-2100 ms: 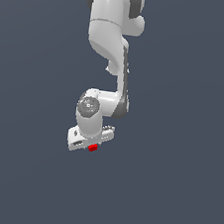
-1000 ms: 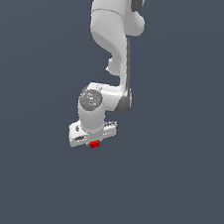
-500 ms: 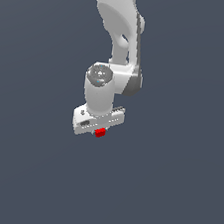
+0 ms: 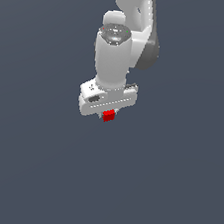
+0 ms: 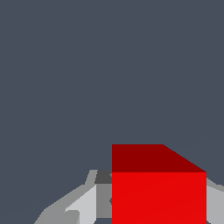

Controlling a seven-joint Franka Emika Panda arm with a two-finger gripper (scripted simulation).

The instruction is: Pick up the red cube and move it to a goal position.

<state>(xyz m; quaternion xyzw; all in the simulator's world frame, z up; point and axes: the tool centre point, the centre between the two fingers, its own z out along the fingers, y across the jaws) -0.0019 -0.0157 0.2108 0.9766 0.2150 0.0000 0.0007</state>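
The red cube (image 4: 108,115) is a tiny bright red block held under the white hand of my arm, near the middle of the exterior view. My gripper (image 4: 108,116) is shut on it. The fingers are almost fully hidden behind the hand and the cube in that view. In the wrist view the red cube (image 5: 158,192) fills the space between the two grey fingers (image 5: 78,203), which press on its sides. The cube hangs in the air with plain grey background all round it.
The white arm (image 4: 124,40) comes down from the upper edge of the exterior view. Everything else in both views is a plain dark grey surface with no other object or edge.
The arm has swung toward the exterior view's right and risen a little, carrying the red cube with it. The gripper has stayed shut on the cube throughout.
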